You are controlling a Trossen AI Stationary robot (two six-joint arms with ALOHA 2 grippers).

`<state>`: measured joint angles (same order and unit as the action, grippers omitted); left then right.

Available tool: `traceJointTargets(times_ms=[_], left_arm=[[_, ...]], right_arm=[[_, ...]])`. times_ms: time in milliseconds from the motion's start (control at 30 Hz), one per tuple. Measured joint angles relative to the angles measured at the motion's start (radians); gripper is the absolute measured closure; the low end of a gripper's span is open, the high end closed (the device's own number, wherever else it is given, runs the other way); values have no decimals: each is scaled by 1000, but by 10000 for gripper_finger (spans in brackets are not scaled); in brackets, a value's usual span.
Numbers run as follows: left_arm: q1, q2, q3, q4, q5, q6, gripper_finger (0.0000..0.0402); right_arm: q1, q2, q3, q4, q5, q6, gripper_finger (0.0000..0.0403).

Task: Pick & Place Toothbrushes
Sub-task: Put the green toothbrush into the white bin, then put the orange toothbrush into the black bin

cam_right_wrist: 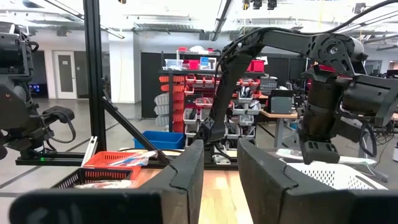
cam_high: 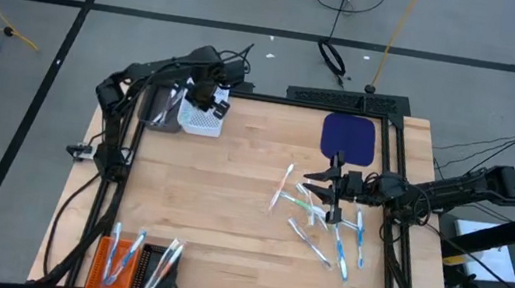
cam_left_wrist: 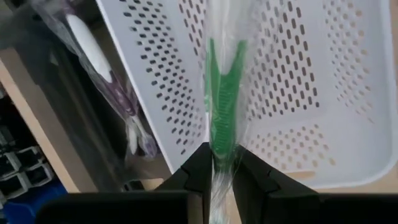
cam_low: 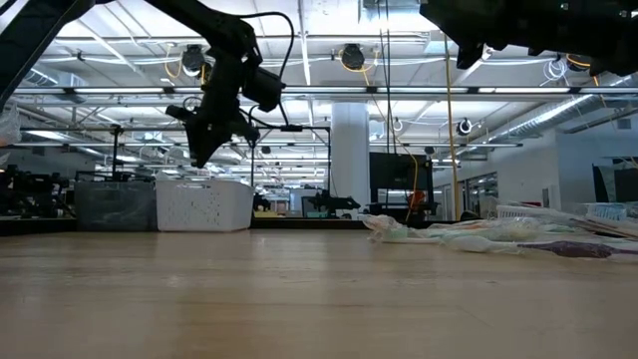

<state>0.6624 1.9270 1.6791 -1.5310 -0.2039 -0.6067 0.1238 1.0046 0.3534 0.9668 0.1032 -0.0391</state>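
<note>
While hanging over the white perforated basket (cam_left_wrist: 298, 93) at the table's far left corner, the left gripper (cam_left_wrist: 222, 163) is pinching a green toothbrush (cam_left_wrist: 222, 106) in a clear wrapper between nearly closed fingers. Just beside it, a grey basket (cam_high: 163, 109) is holding a white-and-purple brush (cam_left_wrist: 102, 68). Out to the right, the right gripper (cam_high: 335, 187) is hovering empty and partly open above the loose toothbrushes (cam_high: 326, 229) scattered on the pale wooden table (cam_high: 209, 198), near a dark blue mat (cam_high: 349, 137). Orange and black baskets (cam_high: 135, 263) are sitting at the near edge, in a wide workshop hall.
</note>
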Motion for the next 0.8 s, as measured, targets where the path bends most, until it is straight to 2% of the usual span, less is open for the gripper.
traceJointTargets(times_ms=[200,567,800], left_arm=[[-2,0,0,4,-7,15,344],[-16,0,-1,19,-52,30,265],[-33,-10,-2,15,-49,80,254]], right_arm=[[0,0,0,0,0,0,314],[0,0,0,0,0,0,314],[0,0,0,-17,0,0,314]])
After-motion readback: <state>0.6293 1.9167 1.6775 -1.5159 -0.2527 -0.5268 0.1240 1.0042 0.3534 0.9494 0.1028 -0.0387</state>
